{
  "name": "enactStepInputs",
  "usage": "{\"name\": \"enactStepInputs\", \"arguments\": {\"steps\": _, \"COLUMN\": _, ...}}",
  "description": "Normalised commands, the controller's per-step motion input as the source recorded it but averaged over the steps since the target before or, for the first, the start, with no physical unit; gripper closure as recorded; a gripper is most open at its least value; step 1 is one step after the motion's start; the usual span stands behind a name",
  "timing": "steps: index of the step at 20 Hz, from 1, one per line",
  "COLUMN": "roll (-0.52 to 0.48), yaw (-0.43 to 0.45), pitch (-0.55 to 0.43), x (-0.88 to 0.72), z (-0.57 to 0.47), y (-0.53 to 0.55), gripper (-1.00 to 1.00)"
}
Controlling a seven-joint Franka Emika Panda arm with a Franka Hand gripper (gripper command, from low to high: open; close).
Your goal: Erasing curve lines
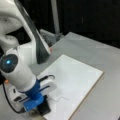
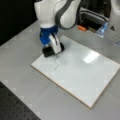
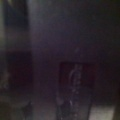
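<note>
In both front views the pincer [image 2: 51,51] sits low at a corner of the white board [image 2: 82,72], pressing a black eraser block [image 1: 43,108] onto it (whether the jaws pinch the block I cannot tell). The curve lines [image 2: 57,64] remain, a thin wavy stroke [image 1: 59,99] starting just beside the block. The board lies on the grey bench [image 2: 22,65]. The wrist view is dark.
</note>
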Motion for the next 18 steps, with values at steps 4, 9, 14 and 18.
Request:
{"name": "enactStepInputs", "arguments": {"steps": 4, "roll": 0.003, "yaw": -0.116, "pitch": -0.219, "x": -0.07, "z": -0.27, "y": 0.23, "gripper": 1.0}}
{"name": "enactStepInputs", "arguments": {"steps": 9, "roll": 0.001, "yaw": -0.089, "pitch": -0.198, "x": -0.1, "z": -0.35, "y": 0.22, "gripper": 1.0}}
{"name": "enactStepInputs", "arguments": {"steps": 14, "roll": 0.028, "yaw": -0.054, "pitch": -0.163, "x": -0.12, "z": -0.38, "y": 0.16, "gripper": 1.0}}
{"name": "enactStepInputs", "arguments": {"steps": 18, "roll": 0.049, "yaw": -0.04, "pitch": -0.124, "x": -0.07, "z": -0.37, "y": 0.19, "gripper": 1.0}}
